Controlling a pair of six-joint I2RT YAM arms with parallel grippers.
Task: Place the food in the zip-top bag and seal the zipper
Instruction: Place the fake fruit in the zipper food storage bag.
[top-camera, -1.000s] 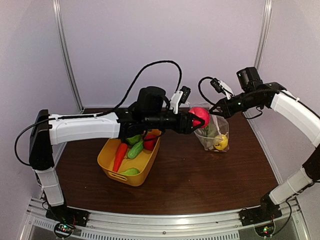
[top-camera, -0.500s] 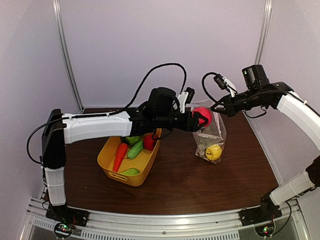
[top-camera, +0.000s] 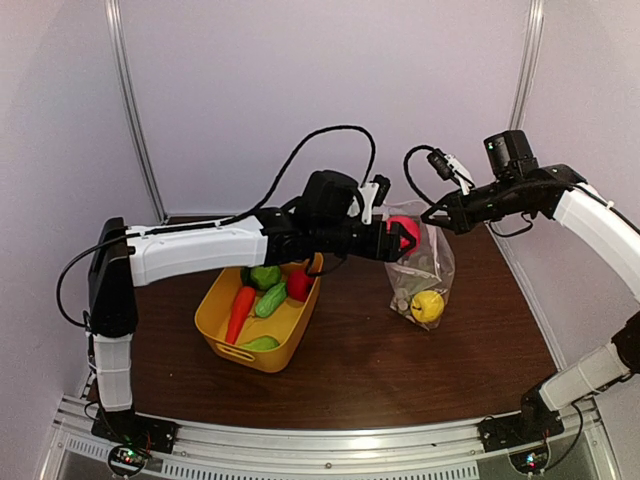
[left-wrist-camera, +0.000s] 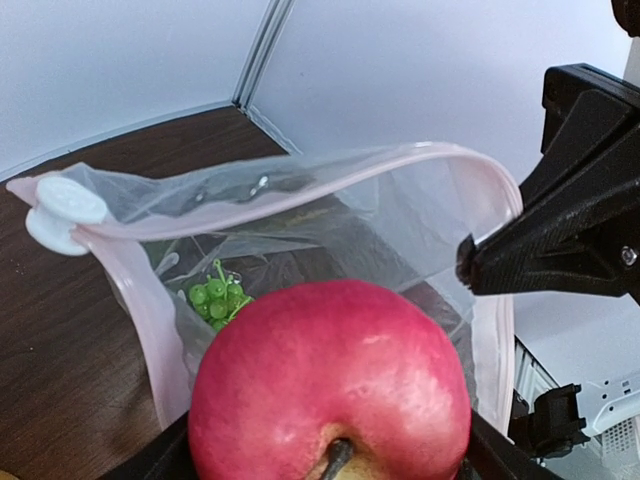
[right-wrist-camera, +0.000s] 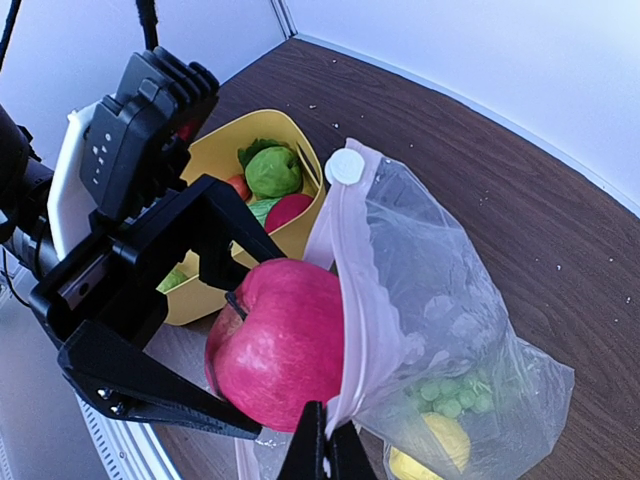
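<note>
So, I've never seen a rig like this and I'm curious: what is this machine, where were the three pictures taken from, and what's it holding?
These are two robot arms, left and right, bolted to the near edge of a table. One picture looks down from above and behind; the other two come from a camera on each wrist. The left fingers hold an apple at the mouth of a clear bag, which the right fingers pinch by its rim, holding it open. A yellow apple and grapes lie inside. A yellow tub on the table holds a carrot and more toy food.
</note>
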